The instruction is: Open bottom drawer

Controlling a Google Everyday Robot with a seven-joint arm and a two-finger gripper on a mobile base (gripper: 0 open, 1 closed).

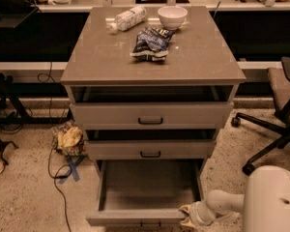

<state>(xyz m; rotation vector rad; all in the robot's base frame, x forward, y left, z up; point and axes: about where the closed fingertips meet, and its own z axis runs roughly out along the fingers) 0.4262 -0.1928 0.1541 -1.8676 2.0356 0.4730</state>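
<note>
Bottom drawer (147, 192) sat at lower centre of frame, pulled well out of the cabinet, inside bare and grey. Its front panel ran along the bottom edge, with the small black handle (150, 223) just showing there. The gripper (187, 215) was at the drawer's front right corner, low in the frame, touching or just beside the panel end; whether the jaws were open or closed on anything could not be told. A white arm (223, 203) led from it to the bulky white robot body (273, 199) in the lower right corner.

Above the bottom drawer, the middle drawer (150, 150) stood slightly out, as did the top drawer (151, 115), each with a black bar handle.

On the table (203, 57) forming the cabinet top: a dark crinkled snack bag (151, 43) at centre, print too small to read; a white bowl (172, 17) behind it; a clear plastic bottle (128, 19) lying on its side to the left of the bowl, label unreadable.

On the floor left of the cabinet lay a crumpled yellowish bag (70, 139), a black cable (55, 178) and a blue tape cross (73, 168). An office chair (280, 110) stood at the right edge.
</note>
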